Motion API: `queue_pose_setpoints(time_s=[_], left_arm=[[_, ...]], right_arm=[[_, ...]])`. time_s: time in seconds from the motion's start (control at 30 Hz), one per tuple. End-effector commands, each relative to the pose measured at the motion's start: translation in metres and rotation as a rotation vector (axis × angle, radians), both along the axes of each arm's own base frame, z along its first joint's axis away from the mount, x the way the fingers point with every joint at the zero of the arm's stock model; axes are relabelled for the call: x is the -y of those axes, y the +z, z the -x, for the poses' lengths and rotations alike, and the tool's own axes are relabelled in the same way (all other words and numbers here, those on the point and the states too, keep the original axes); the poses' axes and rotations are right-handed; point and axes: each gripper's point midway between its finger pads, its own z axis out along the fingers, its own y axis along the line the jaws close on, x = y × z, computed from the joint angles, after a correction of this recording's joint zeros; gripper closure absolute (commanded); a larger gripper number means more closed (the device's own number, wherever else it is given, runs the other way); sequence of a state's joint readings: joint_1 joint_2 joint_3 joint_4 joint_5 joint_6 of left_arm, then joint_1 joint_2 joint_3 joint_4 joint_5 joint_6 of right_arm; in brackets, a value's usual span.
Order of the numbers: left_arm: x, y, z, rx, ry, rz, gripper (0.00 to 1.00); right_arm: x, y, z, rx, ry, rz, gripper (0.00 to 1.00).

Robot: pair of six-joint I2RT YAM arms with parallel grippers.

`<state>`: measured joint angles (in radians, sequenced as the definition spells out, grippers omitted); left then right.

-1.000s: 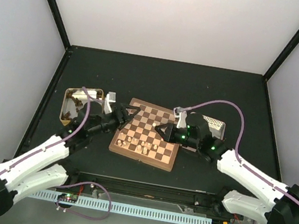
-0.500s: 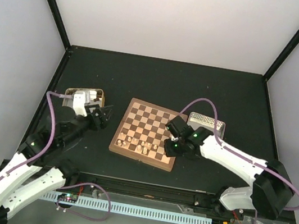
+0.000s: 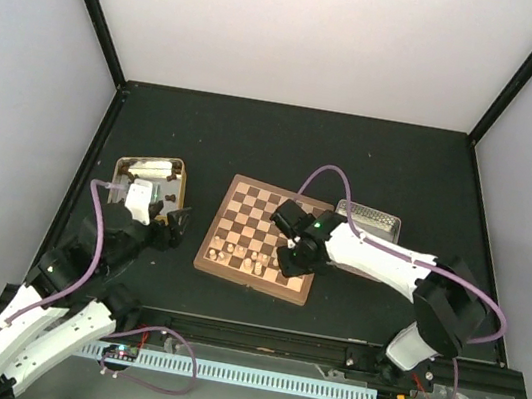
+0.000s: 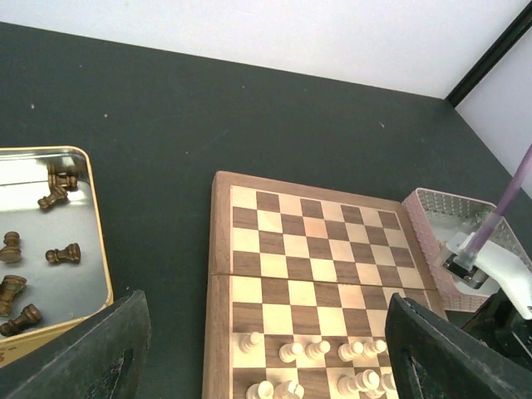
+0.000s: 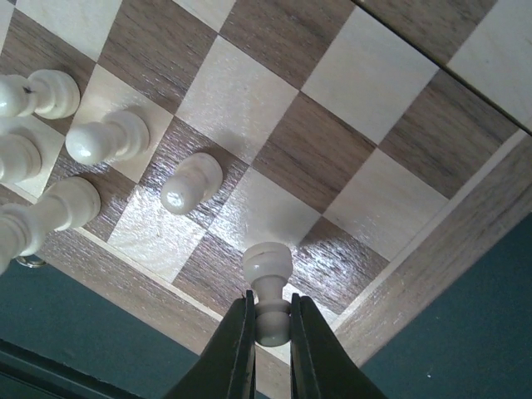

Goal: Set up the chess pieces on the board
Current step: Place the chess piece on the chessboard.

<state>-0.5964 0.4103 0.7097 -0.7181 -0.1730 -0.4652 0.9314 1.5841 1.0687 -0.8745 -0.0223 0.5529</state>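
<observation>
Chess pieces (image 3: 249, 256), all pale, stand in the near rows of the board (image 3: 264, 209) on the dark surface (image 3: 285, 142), with white walls (image 3: 302, 33) around. Right tool (image 5: 270, 328) pinches a pale piece (image 5: 268, 270) at the near right corner. Left tool (image 3: 171, 222), spread wide, has retreated from the board's edge to beside the tin (image 3: 151, 157).

Top view looks down; both wrist views share the board (image 4: 320, 249), right one close

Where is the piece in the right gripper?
Right wrist view: the pale piece, pinched by the right gripper, is at the near right corner of the board, beside a pale pawn.
</observation>
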Motion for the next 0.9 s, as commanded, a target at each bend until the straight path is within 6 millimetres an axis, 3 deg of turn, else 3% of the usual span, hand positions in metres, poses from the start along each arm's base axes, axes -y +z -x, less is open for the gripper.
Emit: queue_pose_setpoints(time_s=[0.0,0.17,0.3,0.4,0.53,0.87], left_arm=[[-0.011,0.003,0.004,0.032,0.026,-0.021,0.20],[-0.010,0.006,0.007,0.053,0.016,0.003,0.20],[-0.010,0.006,0.008,0.052,0.013,0.008,0.20],[-0.010,0.006,0.008,0.051,0.014,0.010,0.20],[-0.010,0.006,0.008,0.054,0.015,0.012,0.20],[-0.011,0.006,0.008,0.053,0.021,0.014,0.20]], right_arm=[[-0.001,0.002,-0.001,-0.001,0.030,0.042,0.95],[-0.004,-0.003,0.000,-0.015,0.037,0.058,0.93],[-0.006,-0.005,-0.003,-0.007,0.035,0.068,0.80],[-0.007,-0.004,-0.007,0.008,0.032,0.071,0.76],[-0.008,-0.005,-0.009,0.015,0.031,0.069,0.77],[-0.015,-0.009,-0.009,0.011,0.037,0.039,0.90]])
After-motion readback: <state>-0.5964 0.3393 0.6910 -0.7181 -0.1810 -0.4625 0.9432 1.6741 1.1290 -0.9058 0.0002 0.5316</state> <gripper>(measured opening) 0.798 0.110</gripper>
